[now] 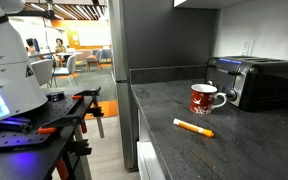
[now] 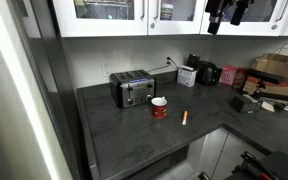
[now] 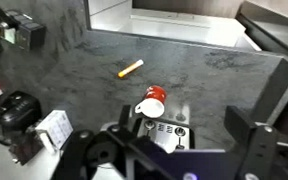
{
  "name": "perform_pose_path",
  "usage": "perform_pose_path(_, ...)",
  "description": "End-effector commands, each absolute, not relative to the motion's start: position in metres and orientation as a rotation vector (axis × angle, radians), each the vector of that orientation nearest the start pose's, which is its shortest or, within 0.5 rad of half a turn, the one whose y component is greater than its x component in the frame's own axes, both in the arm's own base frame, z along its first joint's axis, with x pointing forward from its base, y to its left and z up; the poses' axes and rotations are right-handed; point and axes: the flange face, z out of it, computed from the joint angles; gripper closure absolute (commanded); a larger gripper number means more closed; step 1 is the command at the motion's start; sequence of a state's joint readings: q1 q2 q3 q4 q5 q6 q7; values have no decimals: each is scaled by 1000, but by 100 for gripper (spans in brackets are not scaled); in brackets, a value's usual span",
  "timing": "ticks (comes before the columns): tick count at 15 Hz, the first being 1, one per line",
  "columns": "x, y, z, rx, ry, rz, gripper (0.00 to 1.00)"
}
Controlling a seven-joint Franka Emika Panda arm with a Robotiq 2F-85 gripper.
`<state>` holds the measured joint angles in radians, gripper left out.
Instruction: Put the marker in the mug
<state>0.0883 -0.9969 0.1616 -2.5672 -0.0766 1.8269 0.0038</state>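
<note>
The orange marker (image 1: 193,127) lies flat on the dark counter, a short way from the mug; it also shows in the other exterior view (image 2: 185,117) and in the wrist view (image 3: 130,68). The dark red mug (image 1: 206,98) with a white handle stands upright beside the toaster in both exterior views (image 2: 159,107) and in the wrist view (image 3: 152,103). My gripper (image 2: 229,12) hangs high above the counter, up at cabinet height, far from both. In the wrist view its fingers (image 3: 169,150) are spread wide and hold nothing.
A black toaster (image 2: 132,88) stands against the wall behind the mug. A black appliance (image 2: 206,72), a small white box (image 2: 187,76) and cardboard boxes (image 2: 276,68) line the back right. Upper cabinets (image 2: 104,12) hang above the counter.
</note>
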Motion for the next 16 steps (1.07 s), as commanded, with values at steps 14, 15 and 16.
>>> perform_pose_path(14,391,-16,474,-3114,581,-424,0)
perform_pose_path(15,406,-26,452,-3098,667,-401,0)
perform_pose_path(16,418,-34,434,-3073,749,-366,0)
